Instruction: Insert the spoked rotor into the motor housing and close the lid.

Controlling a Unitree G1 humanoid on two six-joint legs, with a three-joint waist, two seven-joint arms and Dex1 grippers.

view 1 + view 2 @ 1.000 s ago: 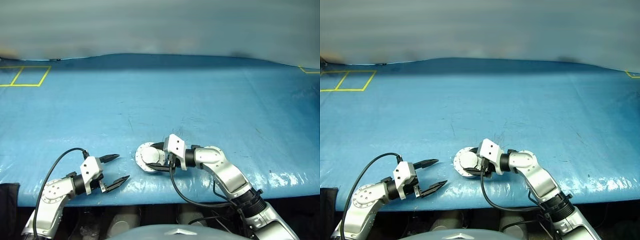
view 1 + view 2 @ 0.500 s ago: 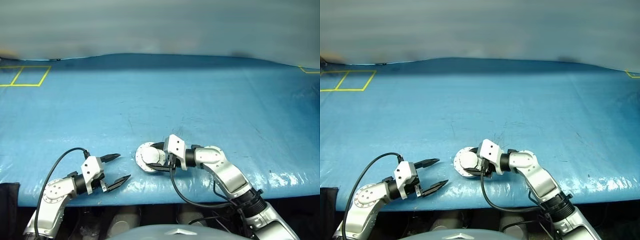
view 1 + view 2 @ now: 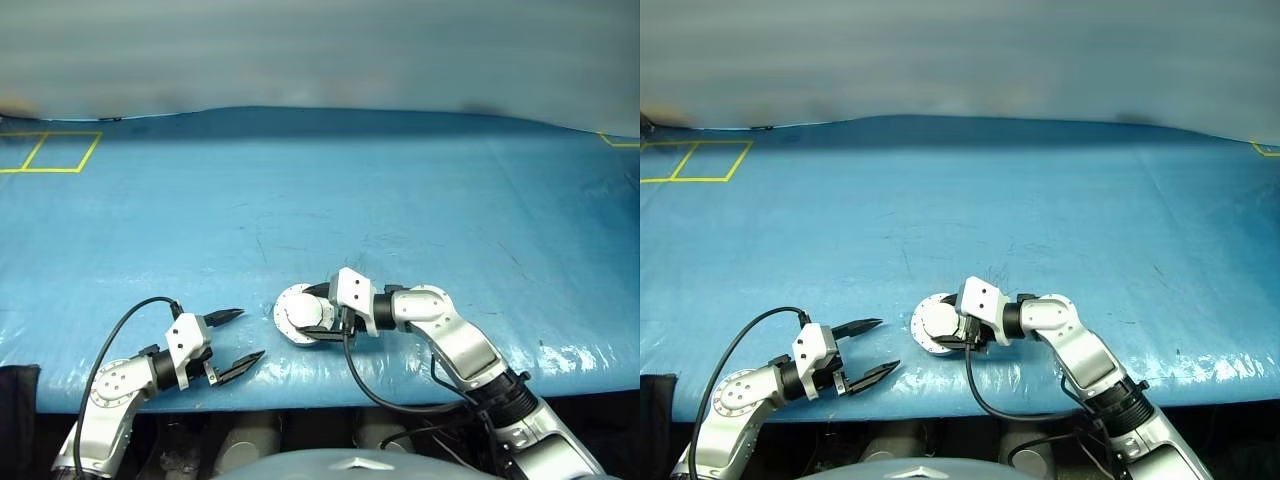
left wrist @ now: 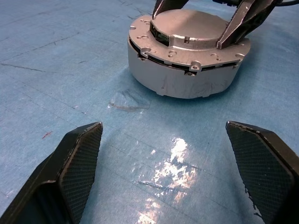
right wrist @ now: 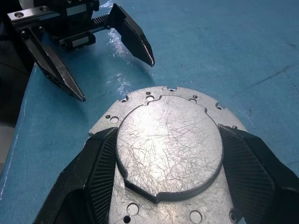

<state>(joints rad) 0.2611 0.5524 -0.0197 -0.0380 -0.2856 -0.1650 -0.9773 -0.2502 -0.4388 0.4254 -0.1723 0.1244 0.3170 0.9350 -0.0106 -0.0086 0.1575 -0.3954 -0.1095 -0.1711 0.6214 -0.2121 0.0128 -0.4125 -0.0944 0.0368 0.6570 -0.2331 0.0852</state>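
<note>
Reaching leftward, right gripper [image 3: 318, 315] astride the lid [image 5: 169, 149] (left gripper [image 3: 235, 338] agape).

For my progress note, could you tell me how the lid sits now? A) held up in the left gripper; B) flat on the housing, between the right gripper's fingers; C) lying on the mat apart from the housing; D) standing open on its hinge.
B: the lid lies flat atop the housing, with the right gripper straddling its raised centre.

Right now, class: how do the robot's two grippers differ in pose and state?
The left gripper hangs open with nothing between its fingers, apart from the motor housing; the right gripper straddles the closed lid, a finger on either side. The left gripper points toward the housing from its left, the right from its right. Both have two black fingers.
</note>
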